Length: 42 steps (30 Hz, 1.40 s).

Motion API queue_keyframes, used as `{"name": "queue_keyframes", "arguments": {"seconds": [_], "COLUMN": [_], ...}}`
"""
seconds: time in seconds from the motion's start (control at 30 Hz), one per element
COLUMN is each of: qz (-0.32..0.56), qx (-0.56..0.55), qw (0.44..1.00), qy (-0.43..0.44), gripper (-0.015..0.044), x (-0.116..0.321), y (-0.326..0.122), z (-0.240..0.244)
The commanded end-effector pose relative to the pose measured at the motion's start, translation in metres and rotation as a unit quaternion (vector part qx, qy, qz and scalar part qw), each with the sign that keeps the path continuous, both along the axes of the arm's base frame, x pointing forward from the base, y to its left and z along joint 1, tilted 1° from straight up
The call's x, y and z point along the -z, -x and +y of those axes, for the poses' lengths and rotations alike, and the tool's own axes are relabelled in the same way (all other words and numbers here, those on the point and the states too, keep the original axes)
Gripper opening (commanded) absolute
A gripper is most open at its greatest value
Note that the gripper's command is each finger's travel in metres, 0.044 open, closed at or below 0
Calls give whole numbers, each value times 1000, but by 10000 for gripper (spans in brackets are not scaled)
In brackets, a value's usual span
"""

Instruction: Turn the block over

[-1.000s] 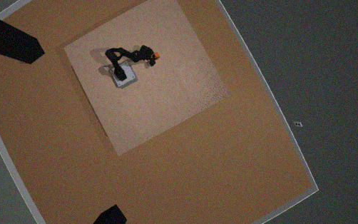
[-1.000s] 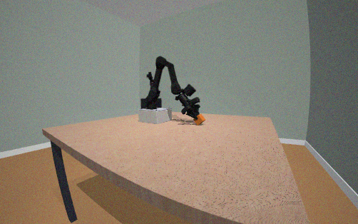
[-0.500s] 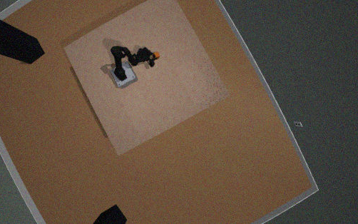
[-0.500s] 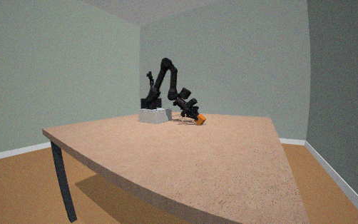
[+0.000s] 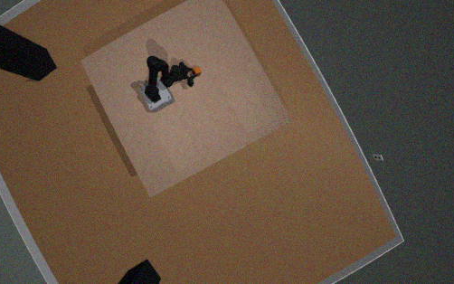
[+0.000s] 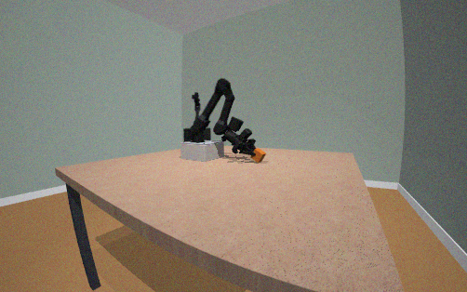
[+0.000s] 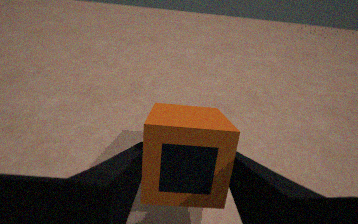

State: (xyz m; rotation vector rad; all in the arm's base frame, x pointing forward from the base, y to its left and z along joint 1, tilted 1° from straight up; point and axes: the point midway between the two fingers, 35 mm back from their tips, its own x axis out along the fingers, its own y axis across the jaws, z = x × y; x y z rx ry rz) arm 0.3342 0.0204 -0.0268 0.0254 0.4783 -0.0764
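The block (image 7: pixel 190 156) is a cube with no apparent long axis. Its marked face, a dark square framed in orange, points back toward the wrist camera; a plain orange face is turned upward and away. In the exterior view the block (image 6: pixel 259 155) sits tilted, at or just above the table (image 6: pixel 253 219) in front of the arm's grey base (image 6: pixel 201 151); whether it touches the surface cannot be told. The gripper (image 7: pixel 187 172) pinches the block on its two side faces, one dark finger (image 7: pixel 115 170) on each flank. Only the wrist view shows the dark mark. The top view shows merely an orange speck (image 5: pixel 196 71) at the arm's tip.
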Motion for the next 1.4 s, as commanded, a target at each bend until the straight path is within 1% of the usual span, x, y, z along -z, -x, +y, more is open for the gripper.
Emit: {"name": "queue_keyframes", "arguments": {"seconds": [0.0,0.37,0.93,1.37], "qz": [-3,-3,-3,-3], "qx": [1,1,1,1], "qw": [1000,1000,1000,1000], "qy": [5,5,5,5], "gripper": [0,0,440,440], "x": [1,1,1,1], "y": [3,3,3,3], "z": [-1,-1,-1,-1]}}
